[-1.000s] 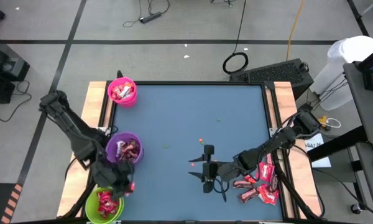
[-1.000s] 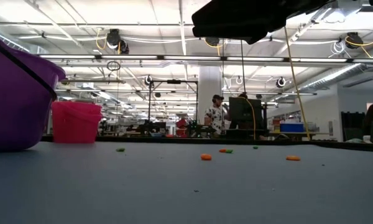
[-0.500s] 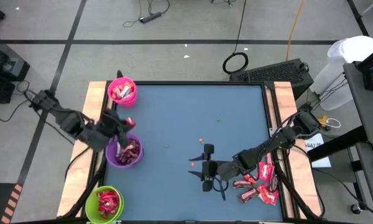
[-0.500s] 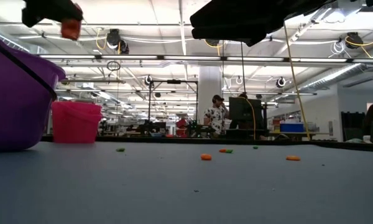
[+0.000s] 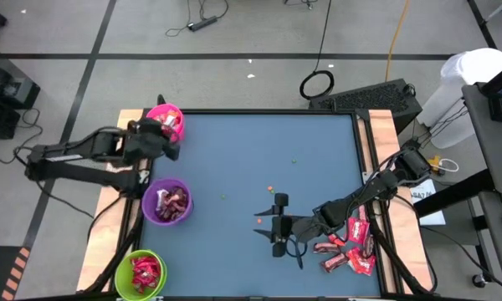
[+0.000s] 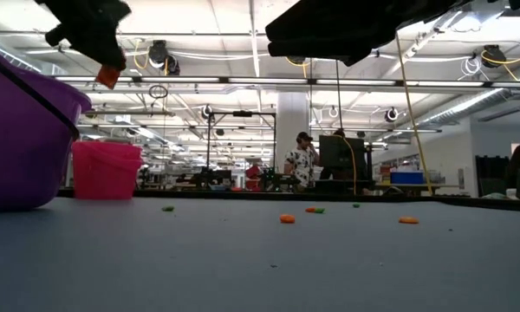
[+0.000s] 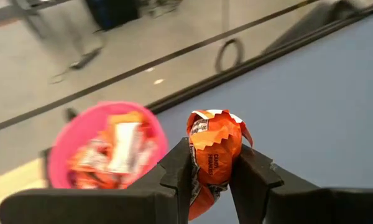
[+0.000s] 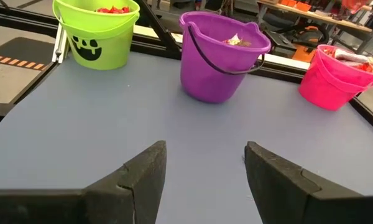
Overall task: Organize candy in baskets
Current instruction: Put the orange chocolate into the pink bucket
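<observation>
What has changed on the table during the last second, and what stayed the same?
The left claw moved from near the green basket, past the purple basket, to beside the pink basket. It stays shut on an orange-wrapped candy. The right claw stays open over the blue table, and the candy pile beside it has not moved.

Both arms: matte black, slender jointed links with bulkier housings at the joints. Left claw (image 7: 208, 180): two flat black fingers (image 7: 175, 171) with angular, stepped inner faces. Right claw (image 8: 205, 168): two broad, dark, wedge-shaped fingers (image 8: 146, 171) with bevelled edges. No markings legible.
</observation>
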You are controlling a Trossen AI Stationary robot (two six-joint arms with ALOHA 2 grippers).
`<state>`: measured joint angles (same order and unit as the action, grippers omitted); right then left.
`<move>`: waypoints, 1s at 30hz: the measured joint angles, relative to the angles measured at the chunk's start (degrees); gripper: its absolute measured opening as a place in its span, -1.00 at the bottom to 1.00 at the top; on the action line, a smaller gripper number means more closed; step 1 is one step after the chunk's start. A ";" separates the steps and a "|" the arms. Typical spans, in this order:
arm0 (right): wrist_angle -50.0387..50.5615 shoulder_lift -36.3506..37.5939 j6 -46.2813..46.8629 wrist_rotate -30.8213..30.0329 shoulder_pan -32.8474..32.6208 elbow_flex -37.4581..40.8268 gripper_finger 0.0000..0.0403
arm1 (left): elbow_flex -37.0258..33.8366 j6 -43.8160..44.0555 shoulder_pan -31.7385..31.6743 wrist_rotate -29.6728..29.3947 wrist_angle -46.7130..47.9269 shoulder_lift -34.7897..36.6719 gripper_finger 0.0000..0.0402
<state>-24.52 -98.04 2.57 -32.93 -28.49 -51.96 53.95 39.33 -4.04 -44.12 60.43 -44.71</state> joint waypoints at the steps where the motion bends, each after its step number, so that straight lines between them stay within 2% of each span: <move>1: 0.29 0.00 0.29 0.00 0.00 0.00 0.02 | 0.47 -1.68 -2.45 0.55 -0.05 -0.86 -0.54; 5: 1.60 0.00 1.29 0.00 0.02 0.00 0.02 | 1.51 -8.63 -12.11 2.83 -1.12 -4.84 -0.54; 10: 1.78 0.00 1.31 0.00 0.01 0.00 0.02 | 1.51 -16.48 -24.02 9.95 -5.36 -10.65 -0.54; 16: 1.87 0.00 1.87 0.00 0.02 0.00 0.02 | 1.51 -21.87 -37.46 15.79 -5.82 -18.28 -0.54; 23: 2.55 0.00 2.36 0.00 0.04 0.00 0.02 | 1.62 -25.87 -46.58 21.36 -6.26 -24.97 -0.54; 27: 2.65 0.00 2.36 -0.02 0.17 0.00 0.02 | 1.80 -27.79 -49.12 25.83 -7.17 -27.78 -0.54; 30: 2.69 0.00 2.40 -0.01 0.17 0.00 0.02 | 1.89 -28.23 -50.09 26.76 -7.81 -29.76 -0.54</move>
<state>-21.82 -98.04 4.97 -32.94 -28.32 -51.96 55.84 11.09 -54.13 -17.36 52.62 -74.46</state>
